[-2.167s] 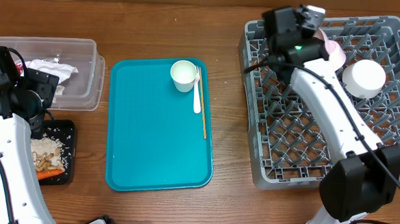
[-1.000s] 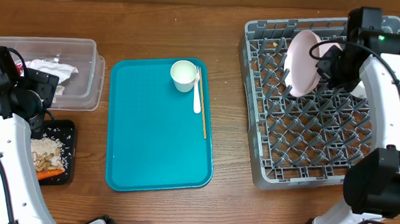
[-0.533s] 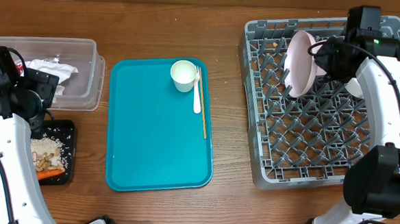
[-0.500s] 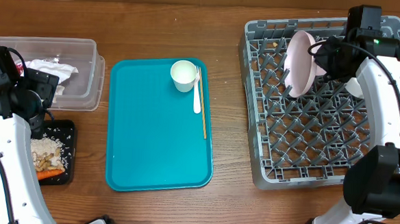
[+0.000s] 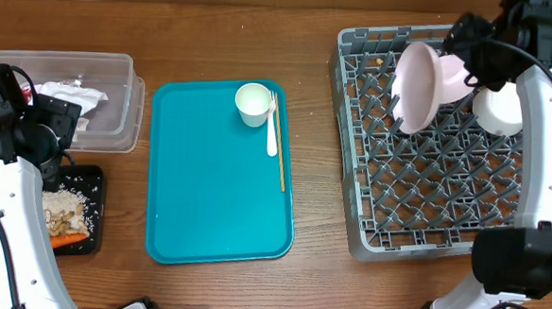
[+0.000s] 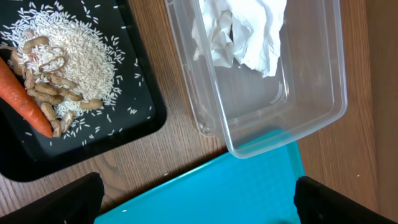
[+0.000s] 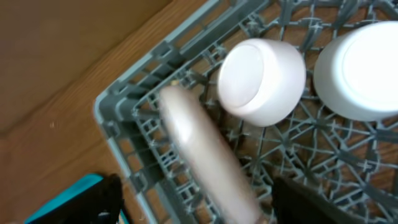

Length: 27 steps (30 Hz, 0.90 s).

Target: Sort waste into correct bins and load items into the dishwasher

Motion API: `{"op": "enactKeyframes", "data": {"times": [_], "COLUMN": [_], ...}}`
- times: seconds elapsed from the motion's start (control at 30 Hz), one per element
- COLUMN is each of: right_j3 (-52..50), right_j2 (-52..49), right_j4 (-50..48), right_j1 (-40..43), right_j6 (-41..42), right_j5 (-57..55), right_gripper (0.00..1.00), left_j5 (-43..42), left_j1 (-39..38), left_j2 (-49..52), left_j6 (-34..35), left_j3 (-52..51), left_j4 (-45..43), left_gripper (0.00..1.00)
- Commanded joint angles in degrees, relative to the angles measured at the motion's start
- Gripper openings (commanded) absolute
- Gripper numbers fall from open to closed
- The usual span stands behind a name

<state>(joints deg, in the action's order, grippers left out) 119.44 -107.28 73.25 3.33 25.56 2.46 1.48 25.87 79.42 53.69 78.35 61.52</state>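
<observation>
One large piece is now loaded. In the square grey plastic dish rack (image 5: 443,215) at the right of the table, the round pale-pink plate (image 5: 418,86) stands on its edge between the pegs near the back left corner, leaning a little. A moment earlier the right claw (image 5: 468,42) was closed on the rim of the plate. Now its fingers are spread apart with nothing between them, and it has drawn up and back from the plate. The plate has not shifted since the release, so it seems to stand by itself. A pale-pink bowl and a white one (image 7: 261,81) lie just beside it in the rack. On the teal serving tray (image 5: 216,208) the small white cup (image 5: 252,104) and the white plastic fork (image 5: 272,135) lie as before, so probably they come next. The left claw (image 6: 199,208) hangs wide open and empty over the clear plastic tub (image 6: 311,118) and the shallow black tray (image 6: 143,118), unmoved.
</observation>
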Motion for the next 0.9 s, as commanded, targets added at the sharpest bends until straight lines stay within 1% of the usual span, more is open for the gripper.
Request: {"op": "enactKeyframes", "data": {"times": [0.0, 0.1, 0.13, 0.17, 0.27, 0.3, 0.4, 0.5, 0.6, 0.7, 0.87], "right_j3": [2.27, 1.49, 0.90, -0.26, -3.28, -6.34, -10.47, -13.99, -14.82, -14.84, -14.86], "right_j2": [0.66, 0.63, 0.63, 0.63, 0.57, 0.28, -0.61, -2.84, -6.51, -9.49, -12.59], "right_j4": [1.25, 0.63, -0.31, -2.91, -8.83, -13.94, -20.37, -25.75, -27.02, -26.10, -25.83], "right_j1": [-5.38, -11.13, -14.16, -18.32, -23.91, -27.39, -31.08, -34.23, -36.57, -37.94, -39.89], "right_j6": [-0.31, -0.52, -1.11, -4.20, -9.29, -9.53, -9.79, -12.46, -13.40, -11.06, -10.56], "right_j5": [-0.17, -0.07, 0.33, 0.90, 0.87, 0.68, 0.66, 0.68, 0.50, 0.52, 1.11], "right_gripper": [0.84, 0.91, 0.96, 0.96, 0.96, 0.94, 0.90, 0.88, 0.85, 0.82, 0.80], "left_j5": [0.00, 0.00, 0.00, 0.00, 0.00, -0.02, 0.00, 0.00, 0.00, 0.00, 0.00], "left_j1": [-0.39, -0.39, -0.39, -0.39, -0.39, -0.39, -0.39, -0.39, -0.39, -0.39, -0.39], "left_j2": [-0.02, -0.02, -0.02, -0.02, -0.02, -0.02, -0.02, -0.02, -0.02, -0.02, -0.02], "left_j6": [0.55, 0.52, 0.55, 0.55, 0.55, 0.55, 0.55, 0.55, 0.52, 0.55, 0.55], "left_j3": [0.02, 0.02, 0.02, 0.02, 0.02, 0.02, 0.02, 0.02, 0.02, 0.02, 0.02], "left_j4": [-0.04, -0.04, -0.02, -0.02, -0.04, -0.04, -0.02, -0.02, -0.02, -0.02, -0.02], "left_gripper": [1.00, 1.00, 1.00, 1.00, 1.00, 1.00, 1.00, 1.00, 1.00, 1.00, 1.00]}}
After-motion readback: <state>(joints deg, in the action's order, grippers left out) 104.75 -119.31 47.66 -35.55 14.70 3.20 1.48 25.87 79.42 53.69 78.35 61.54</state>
